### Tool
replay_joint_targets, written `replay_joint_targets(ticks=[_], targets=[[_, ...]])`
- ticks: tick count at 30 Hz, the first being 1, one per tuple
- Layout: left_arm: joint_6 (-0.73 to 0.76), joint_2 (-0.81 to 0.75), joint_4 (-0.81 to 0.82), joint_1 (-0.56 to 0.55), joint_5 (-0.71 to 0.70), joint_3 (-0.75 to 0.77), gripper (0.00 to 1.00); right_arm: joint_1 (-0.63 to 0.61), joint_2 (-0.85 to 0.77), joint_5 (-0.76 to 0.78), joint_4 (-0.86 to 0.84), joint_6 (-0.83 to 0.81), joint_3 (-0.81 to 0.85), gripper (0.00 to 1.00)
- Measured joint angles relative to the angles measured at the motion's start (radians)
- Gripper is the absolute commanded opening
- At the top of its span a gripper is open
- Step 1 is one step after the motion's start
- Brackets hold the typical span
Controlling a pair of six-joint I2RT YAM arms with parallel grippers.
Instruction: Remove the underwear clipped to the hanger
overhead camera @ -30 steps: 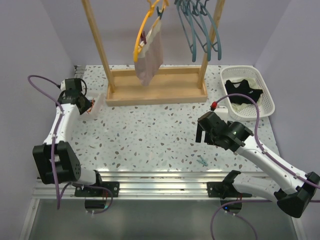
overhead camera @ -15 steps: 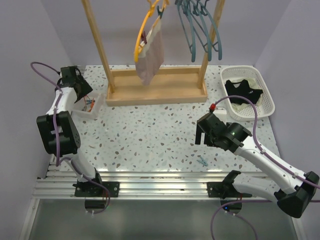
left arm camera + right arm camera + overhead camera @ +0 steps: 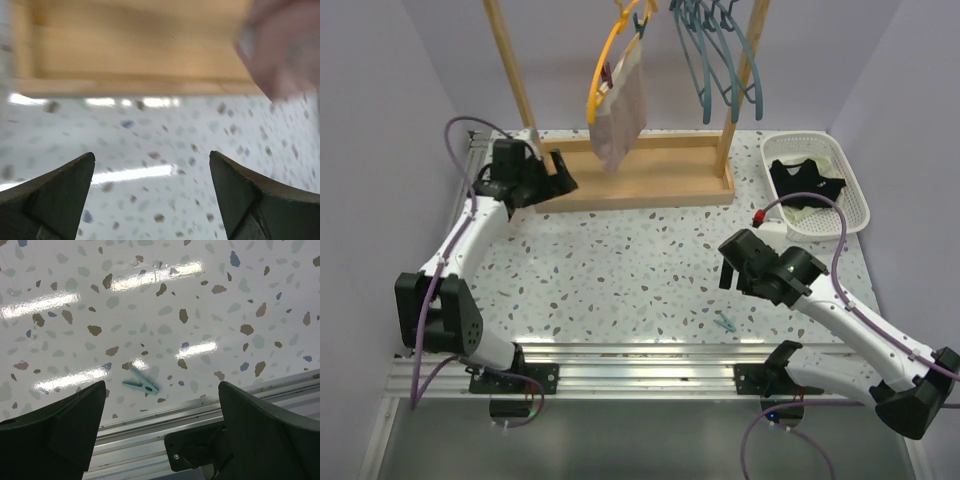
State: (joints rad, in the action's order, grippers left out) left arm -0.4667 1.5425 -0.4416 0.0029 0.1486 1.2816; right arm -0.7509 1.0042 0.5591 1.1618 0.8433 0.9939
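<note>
pink underwear (image 3: 620,110) hangs at upper centre, clipped to yellow hanger (image 3: 598,75) on the wooden rack (image 3: 640,182). black underwear (image 3: 807,180) lies in white basket (image 3: 855,195) at right edge. left gripper (image 3: 563,170) at upper left, just beside the rack base, jaws spread wide, nothing between them. left wrist view blurred; pink cloth in its upper right corner. right gripper (image 3: 728,273) right of centre, above table (image 3: 620,260), jaws spread wide, empty. teal peg (image 3: 140,385) lies on the table, lower centre, untouched.
</note>
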Motion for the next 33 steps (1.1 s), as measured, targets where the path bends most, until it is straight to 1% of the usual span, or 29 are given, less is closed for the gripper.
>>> replay_joint_targets(ticks=[4, 7, 10, 13, 18, 21, 24, 27, 30, 33], targets=[[-0.001, -0.123, 0.002, -0.295, 0.101, -0.130, 1.00, 0.004, -0.029, 0.031, 0.042, 0.076, 0.000, 0.98], [0.000, -0.137, -0.007, -0.489, 0.152, -0.195, 1.00, 0.006, -0.070, 0.057, 0.074, 0.136, 0.000, 0.98], [0.007, -0.108, -0.017, -0.615, 0.172, -0.224, 1.00, 0.006, -0.108, 0.069, 0.099, 0.180, -0.001, 0.98], [0.046, -0.058, -0.008, -0.717, 0.196, -0.225, 1.00, 0.006, -0.132, 0.071, 0.104, 0.204, -0.002, 0.98], [0.217, 0.043, 0.023, -0.883, 0.226, -0.188, 1.00, 0.006, -0.150, 0.047, 0.082, 0.206, -0.014, 0.98], [0.368, 0.076, 0.074, -0.948, 0.275, -0.178, 1.00, 0.006, -0.150, 0.029, 0.072, 0.204, -0.015, 0.98], [0.523, 0.081, 0.135, -0.978, 0.335, -0.178, 1.00, 0.006, -0.156, 0.023, 0.068, 0.204, -0.015, 0.98], [0.649, 0.087, 0.193, -0.998, 0.389, -0.178, 1.00, 0.006, -0.170, 0.023, 0.071, 0.205, -0.014, 0.98], [0.747, 0.114, 0.254, -1.011, 0.445, -0.178, 1.00, 0.006, -0.176, 0.027, 0.100, 0.217, 0.014, 0.98], [0.831, 0.157, 0.298, -1.021, 0.497, -0.178, 1.00, 0.006, -0.179, 0.050, 0.139, 0.246, 0.089, 0.98]])
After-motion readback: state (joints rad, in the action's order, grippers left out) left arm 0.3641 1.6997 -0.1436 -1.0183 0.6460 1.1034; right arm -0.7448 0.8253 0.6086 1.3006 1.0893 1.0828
